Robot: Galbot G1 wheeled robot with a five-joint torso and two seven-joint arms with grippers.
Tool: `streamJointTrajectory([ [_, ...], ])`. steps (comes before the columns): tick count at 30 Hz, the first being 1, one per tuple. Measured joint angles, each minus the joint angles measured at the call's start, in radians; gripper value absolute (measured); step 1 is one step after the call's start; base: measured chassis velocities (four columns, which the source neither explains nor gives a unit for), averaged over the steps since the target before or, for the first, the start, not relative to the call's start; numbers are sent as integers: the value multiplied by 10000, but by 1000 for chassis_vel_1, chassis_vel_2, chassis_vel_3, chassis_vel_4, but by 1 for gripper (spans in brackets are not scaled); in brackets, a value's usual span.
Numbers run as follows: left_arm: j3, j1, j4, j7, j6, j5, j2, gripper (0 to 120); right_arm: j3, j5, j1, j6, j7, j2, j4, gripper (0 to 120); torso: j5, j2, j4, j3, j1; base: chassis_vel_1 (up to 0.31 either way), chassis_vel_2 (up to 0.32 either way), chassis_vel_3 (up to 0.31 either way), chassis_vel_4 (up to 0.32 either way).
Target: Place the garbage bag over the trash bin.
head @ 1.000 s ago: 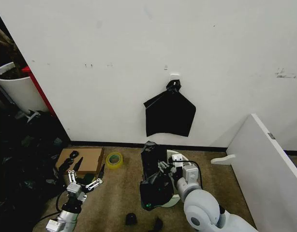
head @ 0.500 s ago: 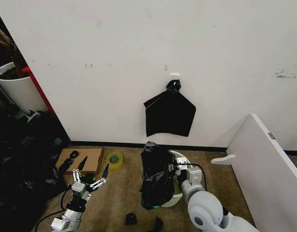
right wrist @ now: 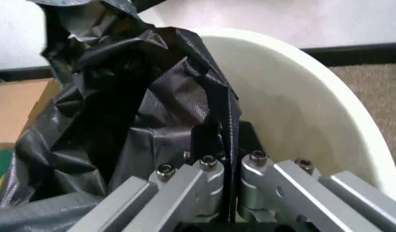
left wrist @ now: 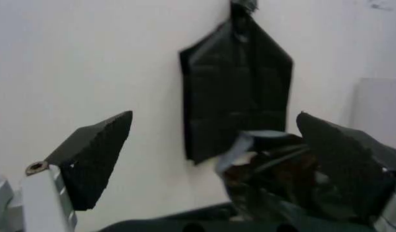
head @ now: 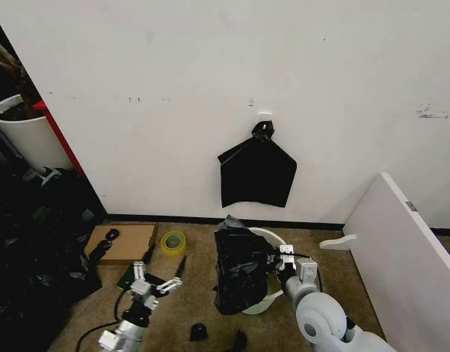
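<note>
Part-fitted: right gripper (right wrist: 225,145) clamped on garbage bag (head: 240,265) edge at near rim of trash bin (head: 273,242); far rim bare; left gripper (head: 157,280) spread, empty, well apart.

Right gripper (head: 278,259) low ahead, fingers pinched together on black film, left gripper (head: 157,277) low, fingers spread wide

Crumpled glossy black garbage bag (head: 238,268) draped over left side of cream-white trash bin (head: 267,238), on floor

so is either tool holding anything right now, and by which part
The right tool pinches a fold of the garbage bag at the trash bin rim. The left tool is open, holding nothing.
</note>
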Motion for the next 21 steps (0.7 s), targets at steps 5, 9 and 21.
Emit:
streamJointTrajectory([
  [5, 634, -215, 141, 2, 524, -267, 87, 100, 232, 129, -168, 42, -54, -6, 12, 0, 0, 0, 0, 0, 0, 0, 0, 0, 0],
  [9, 934, -502, 252, -92, 1032, -404, 97, 100, 396, -60, -177, -143, -55, -83, -39, 0, -2, 0, 1, 0, 0, 0, 0, 0, 0],
  [21, 1363, -1395, -150, -1580, 3534, -1148, 480, 100, 412, -1450, -326, 116, -349, -553, -341, 0, -1, -1, 0, 1, 2, 0, 0, 0, 0],
])
